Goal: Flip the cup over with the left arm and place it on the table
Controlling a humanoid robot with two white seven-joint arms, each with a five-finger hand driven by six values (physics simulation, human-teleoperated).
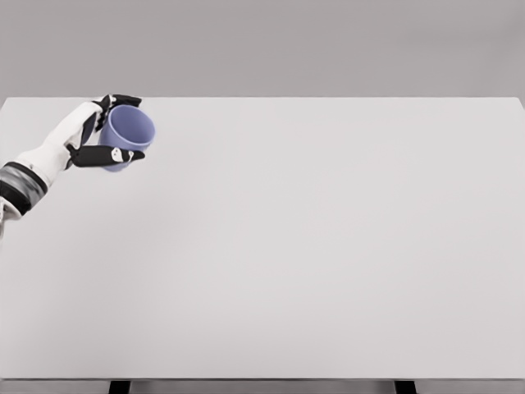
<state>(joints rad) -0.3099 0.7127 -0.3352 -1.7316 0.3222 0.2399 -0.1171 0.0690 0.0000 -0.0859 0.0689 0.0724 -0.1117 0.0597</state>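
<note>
so the left robot hand [97, 135] has its fingers wrapped around the blue cup [129, 131], holding it tilted near the far left corner of the tabletop [312, 246], mouth facing my way. If it lets go while still tilted, I'd guess the cup rolls off that edge

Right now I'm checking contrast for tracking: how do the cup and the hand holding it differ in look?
The cup is a single plain blue-violet colour; the left hand is white with black fingers. The cup is one rounded shape, its opening tilted toward the camera; the hand is jointed, wrapping it from both sides. Both sit over the table's far-left corner.
</note>
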